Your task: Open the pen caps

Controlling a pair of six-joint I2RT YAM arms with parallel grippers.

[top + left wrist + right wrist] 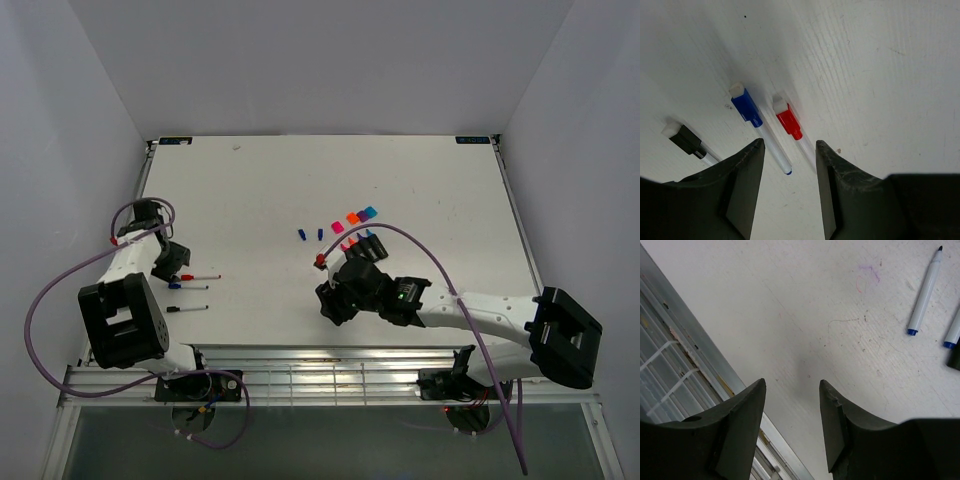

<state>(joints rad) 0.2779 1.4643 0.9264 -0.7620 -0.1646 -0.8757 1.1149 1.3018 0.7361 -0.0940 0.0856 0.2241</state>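
While both stand parted, left hand (790, 145) empty (pens (774, 147) near), right hand (792, 385) empty

2 arms, left arm (125, 262) & right arm (480, 312): white tube links w/ chunky black joint blocks. Purple cable (398, 229) loops loose along ea. Small green light (403, 295) nr right wrist. Left fingers (745, 190) matte black, wedge-shaped, edges scuffed grey; right fingers (740, 430) same.

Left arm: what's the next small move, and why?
Probably lower the left gripper slightly forward onto the red cap. Its jaws stand open and empty, and that cap, not yet pulled off, lies just ahead of the gap between them; the blue cap sits off to one side.
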